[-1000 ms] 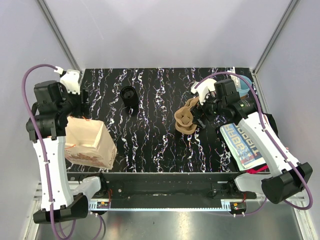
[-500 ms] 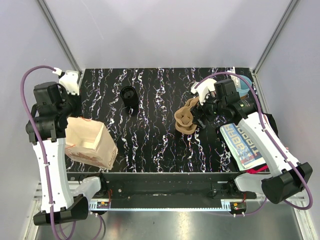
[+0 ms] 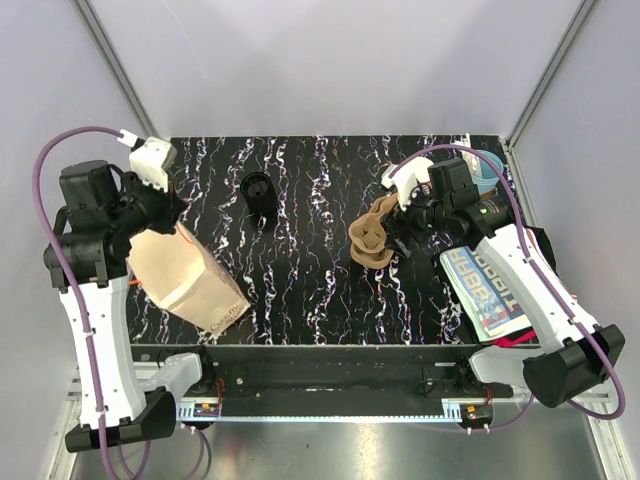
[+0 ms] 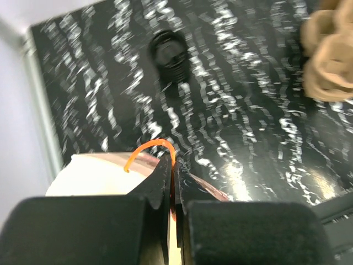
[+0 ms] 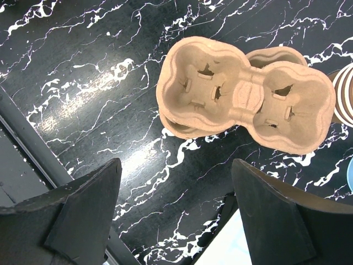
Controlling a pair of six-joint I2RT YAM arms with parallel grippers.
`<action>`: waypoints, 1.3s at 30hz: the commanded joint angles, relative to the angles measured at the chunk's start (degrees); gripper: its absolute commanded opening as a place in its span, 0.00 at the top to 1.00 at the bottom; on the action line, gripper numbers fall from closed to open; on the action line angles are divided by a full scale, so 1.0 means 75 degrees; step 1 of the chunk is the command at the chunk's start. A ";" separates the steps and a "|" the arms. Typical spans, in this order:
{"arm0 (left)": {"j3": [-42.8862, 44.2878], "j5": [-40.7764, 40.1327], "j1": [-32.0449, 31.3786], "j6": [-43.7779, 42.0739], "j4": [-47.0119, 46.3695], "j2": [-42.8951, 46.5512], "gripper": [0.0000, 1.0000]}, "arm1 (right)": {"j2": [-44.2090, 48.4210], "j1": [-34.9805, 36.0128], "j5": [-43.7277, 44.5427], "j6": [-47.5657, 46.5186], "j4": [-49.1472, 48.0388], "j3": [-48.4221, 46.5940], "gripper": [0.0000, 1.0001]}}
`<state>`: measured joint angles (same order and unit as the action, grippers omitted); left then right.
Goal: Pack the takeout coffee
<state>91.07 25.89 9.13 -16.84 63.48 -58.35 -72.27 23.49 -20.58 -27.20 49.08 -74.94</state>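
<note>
I'm pinching the paper bag's (image 3: 185, 275) cord handle with my left gripper (image 4: 172, 165).
The takeout coffee (image 3: 258, 188) is sitting beyond the bag (right gripper (image 5: 176, 182) hanging spread); I'm risking tearing the thin handle by tugging.

Your overhead view is bright and even. Light falls from above, and shadows on the tabletop (image 3: 320, 290) are short and soft. Your left wrist view is motion-smeared: white veins streak, the black lid (image 4: 171, 55) is fuzzy, the near foreground dark and unfocused. Your right wrist view is sharp on the pulp cup carrier (image 5: 242, 99), with pale glare patches to its left.
</note>
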 commanded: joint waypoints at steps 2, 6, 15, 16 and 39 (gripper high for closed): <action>0.0490 0.1575 -0.0605 -0.0718 0.0043 -0.0165 1.00 | 0.0074 0.0033 0.0107 0.0099 -0.0392 -0.0075 0.13; 0.0607 0.1237 -0.1625 -0.0883 0.0055 -0.0306 1.00 | 0.0073 0.0033 0.0201 0.0135 -0.0427 -0.0075 0.13; 0.0702 0.0112 -0.3712 -0.0895 -0.0015 -0.0798 1.00 | 0.0120 0.0033 0.0341 0.0170 -0.0521 -0.0016 0.12; 0.0678 0.0041 -0.3817 -0.0895 -0.0085 -0.0822 1.00 | 0.0120 0.0033 0.0388 0.0170 -0.0532 -0.0016 0.12; 0.0831 0.0450 -0.6197 -0.2711 -0.0800 -0.1830 0.99 | -0.2069 -0.0530 0.1080 -0.0216 -0.0732 -0.1211 0.12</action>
<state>94.61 25.78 -36.12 -34.61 60.51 -72.23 -84.77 20.25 -13.87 -27.38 44.82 -79.37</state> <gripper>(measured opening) 0.012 0.876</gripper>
